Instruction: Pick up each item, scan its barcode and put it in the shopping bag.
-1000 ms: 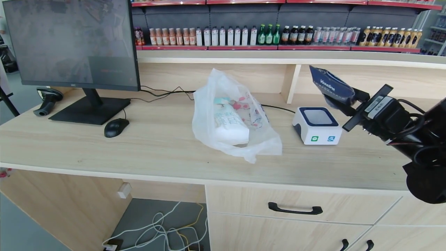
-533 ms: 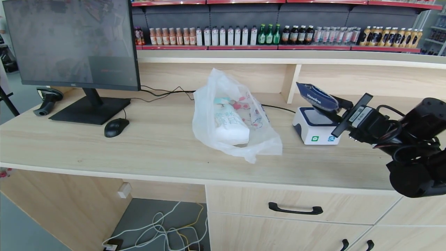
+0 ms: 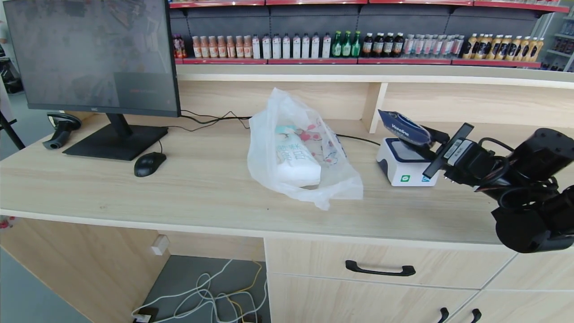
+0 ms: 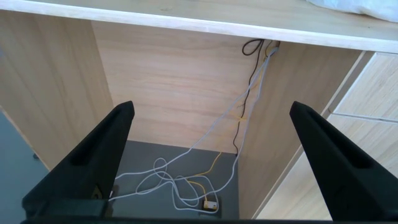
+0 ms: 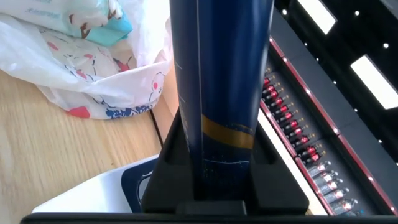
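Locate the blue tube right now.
Head view, right side: the blue tube is clamped in the right tool, tilted over the white scanner, to the right of the shopping bag.

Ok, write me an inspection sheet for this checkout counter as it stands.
Surface: light wood counter, drawers beneath.
Job's things: dark blue tube held tilted over the white scanner; shopping bag left of the scanner, packs already inside.
Clutter: monitor, mouse, handheld scanner at the counter's left end.
Grippers: right gripper, jaws shut on the tube; left gripper, jaws open and empty, below counter level.
Cables: black cable behind the bag; loose cables on the floor under the counter.
Surroundings: shelves of bottles behind.
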Robot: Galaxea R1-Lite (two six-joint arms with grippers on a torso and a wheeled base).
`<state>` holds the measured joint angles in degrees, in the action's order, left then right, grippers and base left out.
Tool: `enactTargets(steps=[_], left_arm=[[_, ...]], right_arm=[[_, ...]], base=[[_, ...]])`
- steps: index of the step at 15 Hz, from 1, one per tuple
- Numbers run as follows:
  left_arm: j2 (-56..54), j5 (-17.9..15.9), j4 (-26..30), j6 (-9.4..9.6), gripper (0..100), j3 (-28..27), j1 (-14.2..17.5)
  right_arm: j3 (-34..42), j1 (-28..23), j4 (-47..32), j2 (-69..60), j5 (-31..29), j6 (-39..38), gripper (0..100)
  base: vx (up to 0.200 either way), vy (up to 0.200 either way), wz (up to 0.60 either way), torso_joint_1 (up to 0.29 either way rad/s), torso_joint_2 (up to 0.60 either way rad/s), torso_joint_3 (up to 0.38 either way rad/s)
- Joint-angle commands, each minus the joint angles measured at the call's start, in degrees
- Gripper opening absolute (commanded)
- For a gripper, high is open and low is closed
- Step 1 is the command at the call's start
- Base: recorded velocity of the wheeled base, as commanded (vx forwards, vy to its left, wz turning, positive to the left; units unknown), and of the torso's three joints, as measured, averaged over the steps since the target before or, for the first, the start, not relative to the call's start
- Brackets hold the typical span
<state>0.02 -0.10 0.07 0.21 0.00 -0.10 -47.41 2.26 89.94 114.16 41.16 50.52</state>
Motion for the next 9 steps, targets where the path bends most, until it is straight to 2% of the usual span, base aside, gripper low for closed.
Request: enactTargets(steps=[1, 9], left_arm=[[0.0, 0.0, 0.0, -0.03, 100, 0.0, 0.0], [0.0, 0.0, 0.0, -0.03, 100, 0.0, 0.0]], right_arm=[[0.3, 0.0, 0.1, 0.0, 0.0, 0.0, 0], [0.5, 0.0, 0.1, 0.0, -0.8, -0.9, 0]], base=[[0.0, 0.0, 0.0, 0.0, 0.0, 0.0], [0.0, 0.0, 0.0, 0.0, 0.0, 0.0]])
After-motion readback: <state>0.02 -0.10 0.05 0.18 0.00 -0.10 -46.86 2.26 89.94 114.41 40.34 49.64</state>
